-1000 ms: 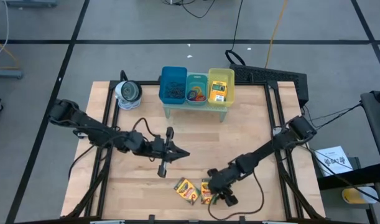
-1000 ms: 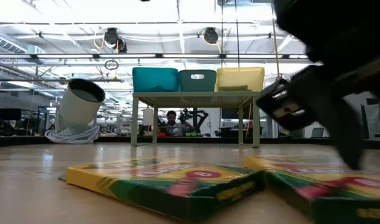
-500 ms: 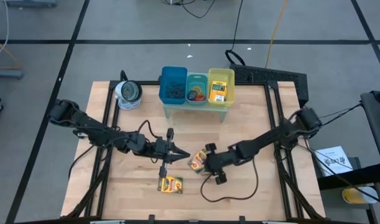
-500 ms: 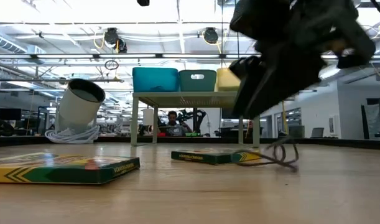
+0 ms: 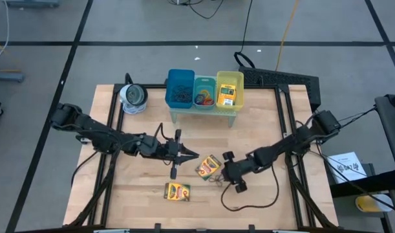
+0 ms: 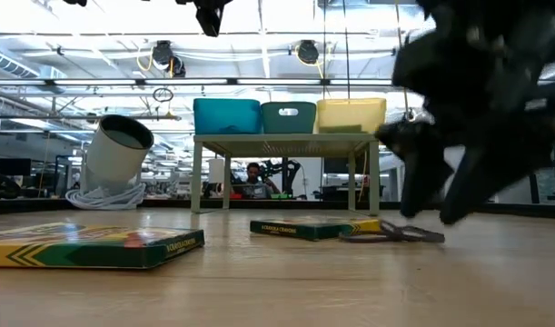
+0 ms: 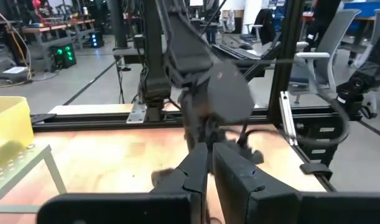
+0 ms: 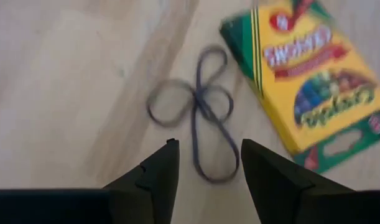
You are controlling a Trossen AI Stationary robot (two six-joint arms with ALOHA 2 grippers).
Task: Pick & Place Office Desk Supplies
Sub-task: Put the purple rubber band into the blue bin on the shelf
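Upper left of the high view, on my table (image 5: 119, 188), sits the silvery roll (image 5: 133, 96), standing, leaning a little, in the low view (image 6: 113, 156). Right of it along the frame's top stands the bin rack: blue bin (image 5: 180, 88) with dark wiry stuff I can't resolve, teal bin (image 5: 204, 90) with coloured ring bands (image 5: 203, 99), yellow bin (image 5: 229, 87) with a crayon box inside (image 5: 226, 94).

My left arm reaches in from the left edge toward mid-frame. The left gripper (image 5: 192, 155) hangs above bare wood just left of centre; in its wrist view the two fingers (image 7: 236, 180) stand nearly together, only a thin slit between them, nothing pinched.

Below that, lower centre, one crayon box (image 5: 176, 191) lies flat alone, well apart from both grippers. A second crayon box (image 5: 209, 166) lies tilted just right of the left fingertips, not touching them. Low view shows both flat on the table (image 6: 95, 245) (image 6: 313, 227).

Just beside that second box, on its right, is a tangle of thin brownish wiry loops (image 5: 216, 178) on the wood, clear in the right wrist view (image 8: 199, 118), next to the box (image 8: 311, 81).

My right arm comes in from the right edge. The right gripper (image 5: 228, 171) hovers over the loops, fingers (image 8: 158, 171) spread apart, straddling the loop tangle from above, holding nothing.
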